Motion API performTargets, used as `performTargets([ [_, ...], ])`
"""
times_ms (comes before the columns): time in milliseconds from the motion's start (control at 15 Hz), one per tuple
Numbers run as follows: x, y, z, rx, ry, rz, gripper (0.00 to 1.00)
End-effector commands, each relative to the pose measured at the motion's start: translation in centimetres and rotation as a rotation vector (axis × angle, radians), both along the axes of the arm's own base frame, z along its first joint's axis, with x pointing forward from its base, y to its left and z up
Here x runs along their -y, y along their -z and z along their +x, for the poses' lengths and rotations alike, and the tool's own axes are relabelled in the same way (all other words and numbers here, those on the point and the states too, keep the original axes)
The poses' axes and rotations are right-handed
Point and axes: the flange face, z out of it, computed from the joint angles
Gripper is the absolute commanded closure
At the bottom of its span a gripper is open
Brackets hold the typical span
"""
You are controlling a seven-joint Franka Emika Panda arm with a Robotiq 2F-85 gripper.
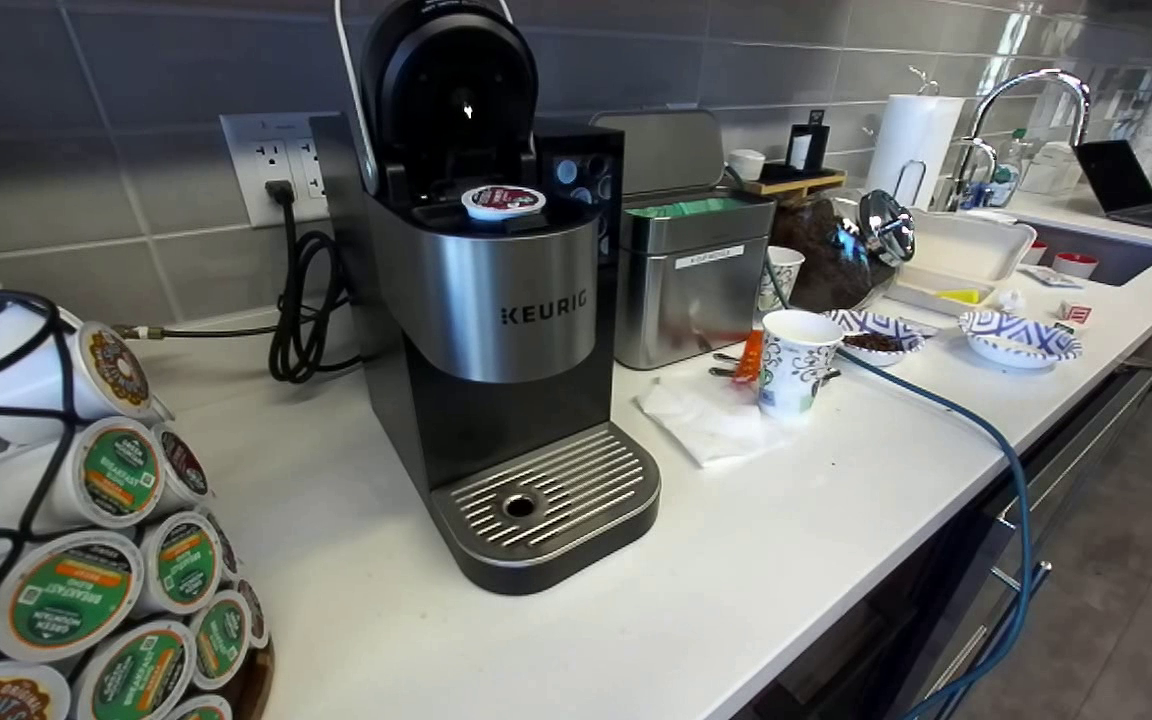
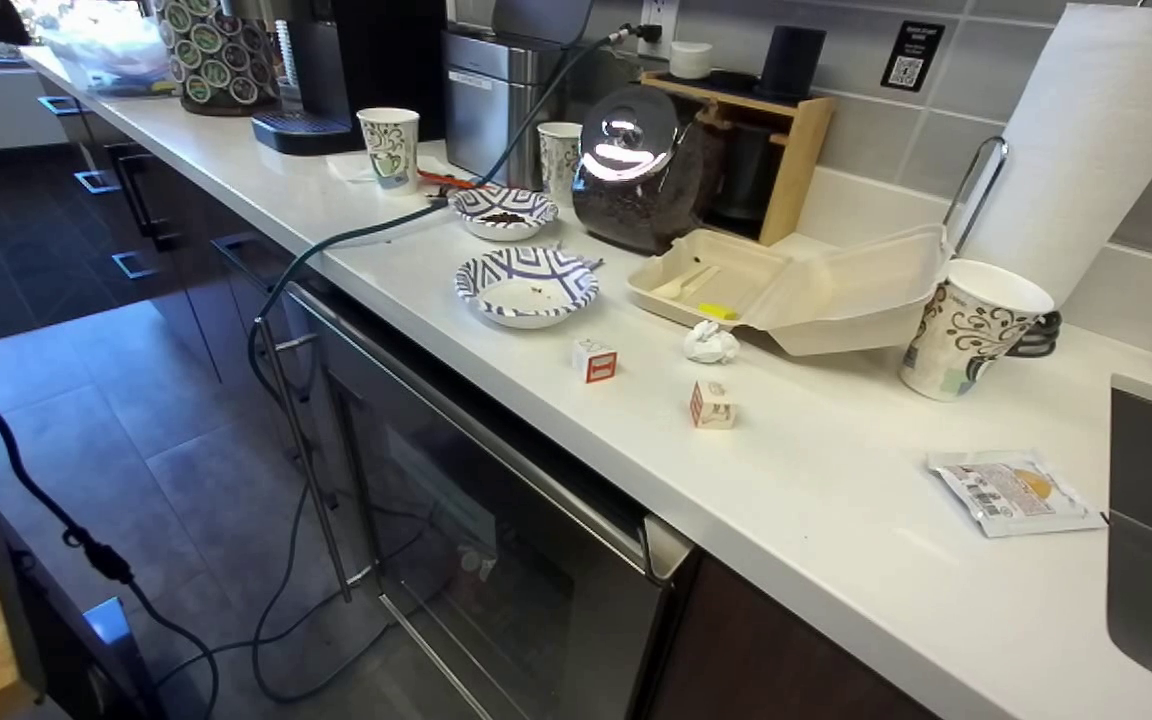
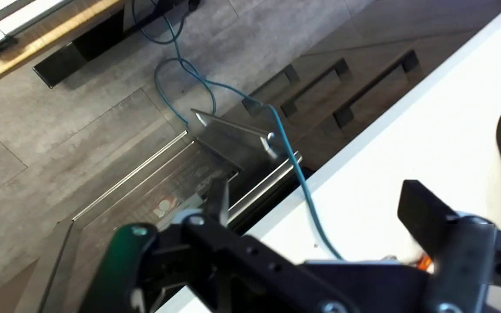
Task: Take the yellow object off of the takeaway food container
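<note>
The takeaway food container lies open on the counter, a pale beige clamshell with its lid folded back, in both exterior views [image 2: 851, 285] [image 1: 971, 245]. The yellow object, a small bright yellow block, lies in its shallow tray near the front edge, in both exterior views [image 2: 718, 311] [image 1: 959, 295]. A pale fork-like utensil [image 2: 686, 283] lies beside it in the tray. My gripper [image 3: 318, 195] shows only in the wrist view, its fingers wide apart with nothing between them. It is above the counter's front edge. The container and yellow object are out of the wrist view.
A blue cable [image 2: 376, 232] crosses the counter and hangs over its edge. Patterned bowls [image 2: 526, 290], a crumpled tissue [image 2: 711, 343] and small printed cubes [image 2: 595, 361] lie near the container. A paper cup [image 2: 971, 330] stands against its lid. A coffee machine [image 1: 496, 300] stands farther along.
</note>
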Motion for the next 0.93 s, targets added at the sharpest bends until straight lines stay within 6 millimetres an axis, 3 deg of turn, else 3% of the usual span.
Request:
performTargets([
  [0,1.6,-0.1,0.0,0.017,0.054,0.001,0.0],
  [200,3.6,0.0,0.5,0.018,0.117,0.005,0.0],
  [867,3.5,0.3,0.8,0.029,0.136,0.006,0.0],
])
